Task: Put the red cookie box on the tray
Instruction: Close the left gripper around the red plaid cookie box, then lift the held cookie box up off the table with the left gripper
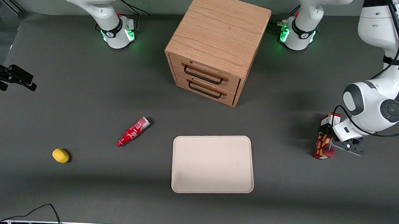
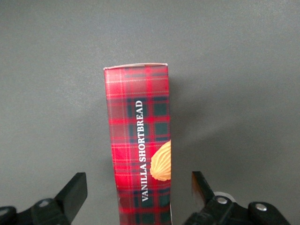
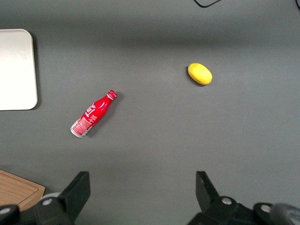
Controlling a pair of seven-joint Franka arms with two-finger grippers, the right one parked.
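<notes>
Red cookie box (image 1: 324, 140) lies flat on the desk (image 1: 84, 187) toward the working arm's end, at roughly three o'clock from the tray (image 1: 212, 164) and well apart from it. Claw (image 2: 138, 190) straddles the carton, released, fingers (image 2: 75, 190) clear of both long sides. Risk: an off-centre closure could skew the slim box, so it pivots in transit. Cabinet (image 1: 216, 46) sits at twelve o'clock from the tray.

Left arm bent low; gripper (image 2: 139, 192) near the table, fingers (image 2: 75, 190) spread apart.
</notes>
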